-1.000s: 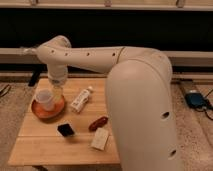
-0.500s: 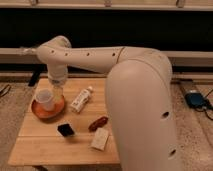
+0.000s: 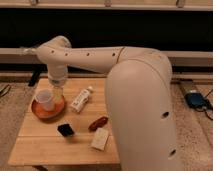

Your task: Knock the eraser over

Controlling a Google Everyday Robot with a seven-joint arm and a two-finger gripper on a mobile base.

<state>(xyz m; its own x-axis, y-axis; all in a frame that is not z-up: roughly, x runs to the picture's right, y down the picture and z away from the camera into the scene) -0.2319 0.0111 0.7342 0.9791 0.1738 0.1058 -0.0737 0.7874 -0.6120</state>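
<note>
The eraser (image 3: 65, 130) is a small black block on the wooden table (image 3: 40, 145), near the front left of centre. My gripper (image 3: 58, 93) hangs from the white arm over the far left of the table, just right of the white cup (image 3: 45, 99), well behind the eraser and apart from it.
The white cup stands in an orange plate (image 3: 47, 110). A white tube (image 3: 81, 99) lies mid-table. A reddish-brown sausage-shaped thing (image 3: 98, 122) and a pale beige block (image 3: 100, 139) lie right of the eraser. My big white arm (image 3: 140, 110) covers the table's right side. A blue object (image 3: 196, 99) lies on the floor.
</note>
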